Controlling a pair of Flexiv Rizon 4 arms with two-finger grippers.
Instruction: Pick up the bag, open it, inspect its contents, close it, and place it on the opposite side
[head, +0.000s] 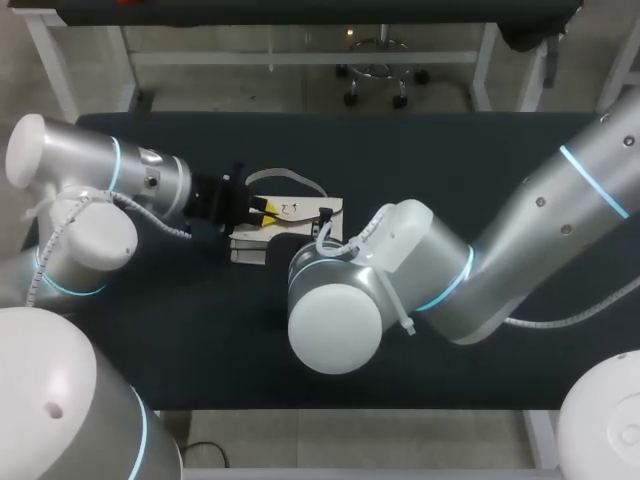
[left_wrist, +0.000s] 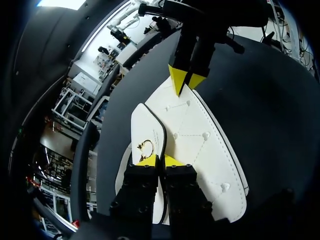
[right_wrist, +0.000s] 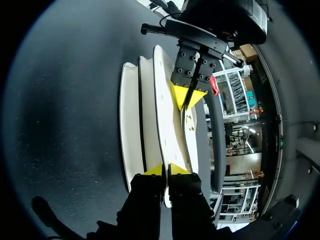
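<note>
White bag, toward far edge of table; our left gripper and right gripper clamp opposite ends; we should part slowly.

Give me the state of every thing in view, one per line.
Bag: lying on the table, pinched at both ends.
Flap: closed over the body.
Strap: slack on the table.
Left gripper: shut on flap.
Right gripper: shut on bag's opposite edge.
</note>
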